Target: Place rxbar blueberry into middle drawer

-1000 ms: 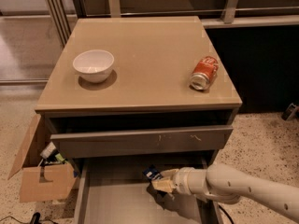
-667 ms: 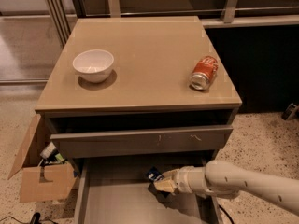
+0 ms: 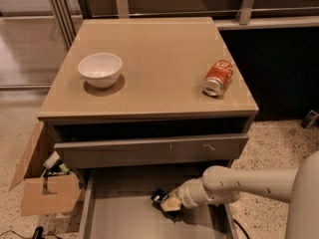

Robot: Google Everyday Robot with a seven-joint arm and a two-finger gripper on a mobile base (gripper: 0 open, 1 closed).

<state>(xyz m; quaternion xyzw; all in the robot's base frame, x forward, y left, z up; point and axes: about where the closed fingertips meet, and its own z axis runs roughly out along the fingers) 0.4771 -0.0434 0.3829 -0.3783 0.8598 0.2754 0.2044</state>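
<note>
The rxbar blueberry (image 3: 159, 197), a small dark wrapper, is at the tip of my gripper (image 3: 167, 203), low inside the middle drawer (image 3: 124, 218). The drawer is a wide grey tray pulled out at the bottom of the cabinet. The gripper reaches in from the right on its white arm (image 3: 249, 183) and is shut on the bar, holding it just above or on the drawer floor; I cannot tell which. A dark shadow lies beneath the gripper.
Above, the top drawer's scuffed front panel (image 3: 149, 151) stands slightly open. On the cabinet top are a white bowl (image 3: 100, 69) and a red-orange soda can (image 3: 218, 77) on its side. A cardboard box (image 3: 42, 183) with clutter stands at the left on the floor.
The gripper with the bar has shifted slightly left and lower in the middle drawer. Bowl, can and drawers have not moved.
</note>
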